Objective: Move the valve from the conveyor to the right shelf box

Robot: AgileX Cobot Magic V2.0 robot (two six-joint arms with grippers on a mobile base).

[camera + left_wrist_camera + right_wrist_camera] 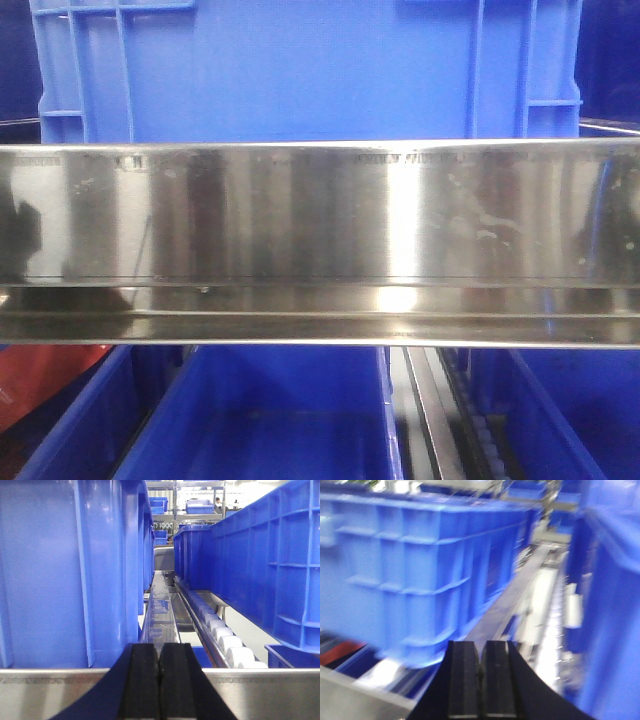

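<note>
Front view: the right shelf (320, 215) filled the frame, its mirror-like front rail running straight across, a blue box (300, 70) standing behind and above it, another blue bin (260, 420) below.
Valve, front view: nowhere to be seen; part of a roller conveyor showed below the rail.
Left wrist view: the left gripper (160, 690) had its black pads pressed together with nothing between them, poised over a steel rail (60, 692), blue crates (70, 570) close on both sides, white rollers (225, 642) running away to the right.
Right wrist view: blurred, but the right gripper (481, 685) looked closed and empty too, with a big blue crate (420, 570) to its left.
Key relation: which way the valve lay from either gripper, its long axis, and which arm was nearer could not be told.
Judgement: neither arm carried the valve, so the pick likely lay ahead.
</note>
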